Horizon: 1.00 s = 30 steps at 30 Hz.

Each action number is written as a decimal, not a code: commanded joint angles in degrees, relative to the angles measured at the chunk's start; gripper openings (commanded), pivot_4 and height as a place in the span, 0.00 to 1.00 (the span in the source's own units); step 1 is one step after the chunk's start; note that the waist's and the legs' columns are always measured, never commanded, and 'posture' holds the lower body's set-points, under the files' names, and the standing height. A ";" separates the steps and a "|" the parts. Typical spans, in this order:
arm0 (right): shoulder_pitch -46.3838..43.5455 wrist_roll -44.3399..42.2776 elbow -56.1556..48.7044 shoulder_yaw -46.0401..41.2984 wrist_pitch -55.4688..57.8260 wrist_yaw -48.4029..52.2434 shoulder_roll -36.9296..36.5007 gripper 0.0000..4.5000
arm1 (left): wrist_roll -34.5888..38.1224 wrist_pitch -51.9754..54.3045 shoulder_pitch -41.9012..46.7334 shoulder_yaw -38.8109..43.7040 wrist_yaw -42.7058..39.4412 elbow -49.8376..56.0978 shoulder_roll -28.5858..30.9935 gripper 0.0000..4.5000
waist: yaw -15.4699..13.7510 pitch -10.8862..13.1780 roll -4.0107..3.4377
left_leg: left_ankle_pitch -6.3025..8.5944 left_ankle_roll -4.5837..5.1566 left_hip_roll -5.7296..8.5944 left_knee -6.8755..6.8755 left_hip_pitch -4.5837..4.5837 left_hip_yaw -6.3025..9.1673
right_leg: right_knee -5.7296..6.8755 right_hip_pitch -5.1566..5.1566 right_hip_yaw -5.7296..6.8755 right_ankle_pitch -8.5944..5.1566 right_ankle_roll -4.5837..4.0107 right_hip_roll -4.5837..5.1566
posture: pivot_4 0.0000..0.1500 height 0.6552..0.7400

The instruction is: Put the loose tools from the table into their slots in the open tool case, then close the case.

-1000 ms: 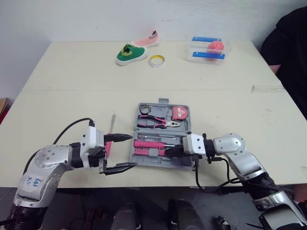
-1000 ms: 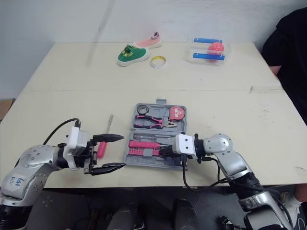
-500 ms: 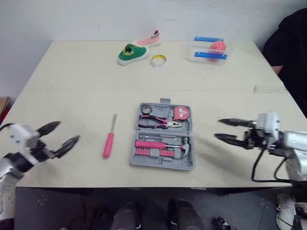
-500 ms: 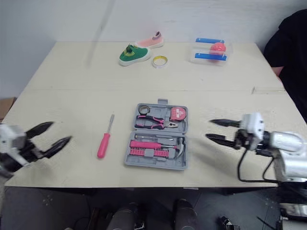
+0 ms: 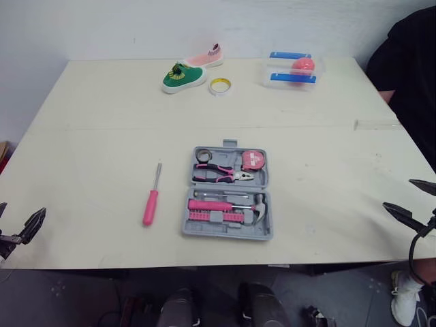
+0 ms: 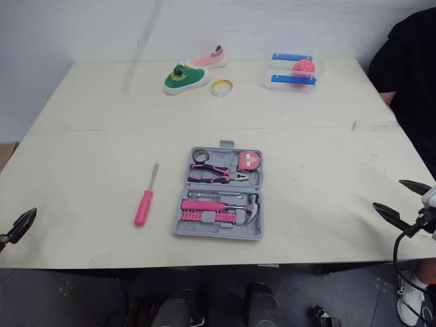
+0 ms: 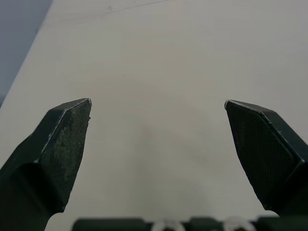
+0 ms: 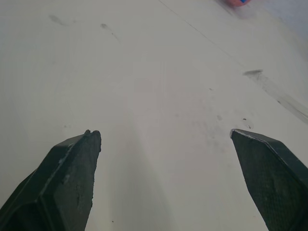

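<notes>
Screwdriver [image 5: 151, 202], pink-handled, lies loose on the table [image 5: 95, 136] just left of the open tool case [image 5: 227, 236], not touching it; it looks like the one tool not yet slotted. Left claw [image 7: 158, 102] and right claw [image 5: 411, 199] hang wide open and empty, far out to either side by the front edge, probably to leave the work unobstructed. Which slot is free is too small to tell.

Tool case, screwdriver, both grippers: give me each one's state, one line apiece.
Tool case: open, lying flat, pliers and hammer slotted.
Screwdriver: loose on the table, left of the case, not touching it.
Left gripper: open, empty.
Right gripper: open, empty.
</notes>
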<state>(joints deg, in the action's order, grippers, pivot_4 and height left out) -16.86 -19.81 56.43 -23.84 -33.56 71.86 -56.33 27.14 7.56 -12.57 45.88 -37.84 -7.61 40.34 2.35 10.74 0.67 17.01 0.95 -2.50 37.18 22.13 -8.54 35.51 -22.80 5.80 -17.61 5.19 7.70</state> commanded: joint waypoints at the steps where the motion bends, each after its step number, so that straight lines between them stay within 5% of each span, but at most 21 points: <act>1: -1.96 -4.03 -7.42 -0.17 3.20 1.16 3.74 0.99 | 2.57 4.44 -0.04 -1.65 1.40 8.84 -0.38 1.00 | 0.17 0.00 0.01 | -0.03 -0.09 -0.06 0.00 0.00 0.01 | -0.01 0.02 -0.01 0.00 -0.01 -0.05 | 1.00 1.00; 13: -1.63 -16.04 -38.92 5.81 16.48 9.19 16.63 0.99 | 10.67 38.63 7.55 -16.90 18.29 38.64 -0.48 1.00 | -0.89 0.04 -0.06 | -0.10 -0.06 -0.06 0.16 0.00 0.11 | 0.16 0.14 0.04 0.02 -0.03 -0.14 | 1.00 1.00; 21: -2.63 -16.12 -47.32 10.91 19.22 10.59 20.15 0.99 | 11.24 58.63 16.06 -27.83 35.29 46.90 -10.37 1.00 | -0.96 0.03 -0.05 | -0.31 0.22 0.00 0.16 0.03 0.12 | 0.12 0.16 0.05 0.03 -0.01 -0.17 | 1.00 1.00; 30: -1.75 -15.89 -51.14 12.11 22.18 8.87 20.36 0.99 | 4.88 65.02 17.90 -33.84 40.77 46.43 -13.85 1.00 | -1.02 0.04 -0.04 | -0.33 0.19 0.01 0.17 0.02 0.13 | 0.15 0.14 0.05 0.03 -0.01 -0.21 | 1.00 1.00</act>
<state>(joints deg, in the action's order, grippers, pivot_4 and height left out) -18.83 -35.17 7.70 -11.34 -11.73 81.15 -35.72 33.01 71.59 5.39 12.29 2.64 37.51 26.62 1.33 10.78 0.63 16.67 1.15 -2.49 37.35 22.16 -8.42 35.65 -22.65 5.85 -17.58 5.19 7.49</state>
